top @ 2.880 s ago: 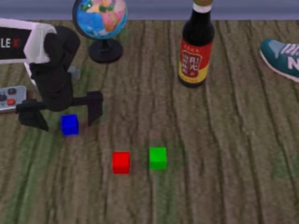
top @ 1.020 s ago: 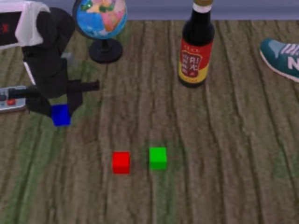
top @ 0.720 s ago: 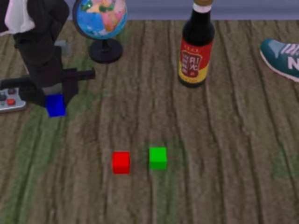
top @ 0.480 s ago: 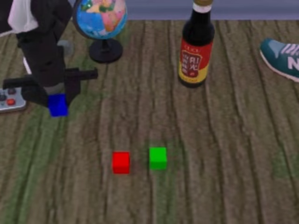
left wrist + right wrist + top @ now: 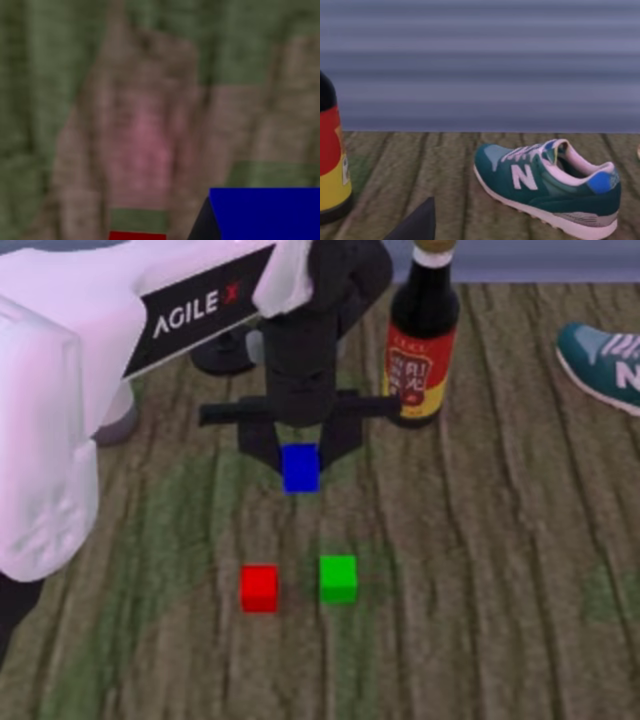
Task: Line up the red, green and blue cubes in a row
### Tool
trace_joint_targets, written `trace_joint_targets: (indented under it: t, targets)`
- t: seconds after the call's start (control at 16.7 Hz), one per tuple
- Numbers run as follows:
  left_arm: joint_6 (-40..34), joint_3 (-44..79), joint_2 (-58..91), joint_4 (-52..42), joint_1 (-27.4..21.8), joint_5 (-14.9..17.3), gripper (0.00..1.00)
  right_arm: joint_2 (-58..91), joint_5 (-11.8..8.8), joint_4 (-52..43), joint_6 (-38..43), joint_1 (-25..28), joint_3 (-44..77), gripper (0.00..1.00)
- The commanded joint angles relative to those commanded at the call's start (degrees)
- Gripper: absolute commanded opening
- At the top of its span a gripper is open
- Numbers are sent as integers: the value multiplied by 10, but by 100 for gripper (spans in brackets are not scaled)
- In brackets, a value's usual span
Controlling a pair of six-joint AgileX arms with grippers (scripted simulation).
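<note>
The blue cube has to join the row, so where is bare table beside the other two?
Bare table lies right of the green cube and left of the red cube. Crowded: the left claw holding the blue cube near the sauce bottle.

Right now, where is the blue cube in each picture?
Top view: the blue cube sits between the left tool's fingers, behind the red cube and green cube.
Left wrist view: a blue block at the lower right corner.
Right wrist view: not in it.
Shared landmark: the red cube, a sliver in the left wrist view.
</note>
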Motion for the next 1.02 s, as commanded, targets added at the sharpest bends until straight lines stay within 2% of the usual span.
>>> trace_joint_targets:
  t: [0.18, 0.36, 0.72, 1.02]
  targets:
    - [-76, 107, 51, -48, -97, -2, 0, 0, 0, 0, 0, 0, 0, 100]
    - [-128, 171, 83, -79, -160, -4, 0, 0, 0, 0, 0, 0, 0, 100]
    - [-138, 181, 87, -82, -171, -4, 0, 0, 0, 0, 0, 0, 0, 100]
    - [-136, 104, 88, -6, -174, -3, 0, 0, 0, 0, 0, 0, 0, 100]
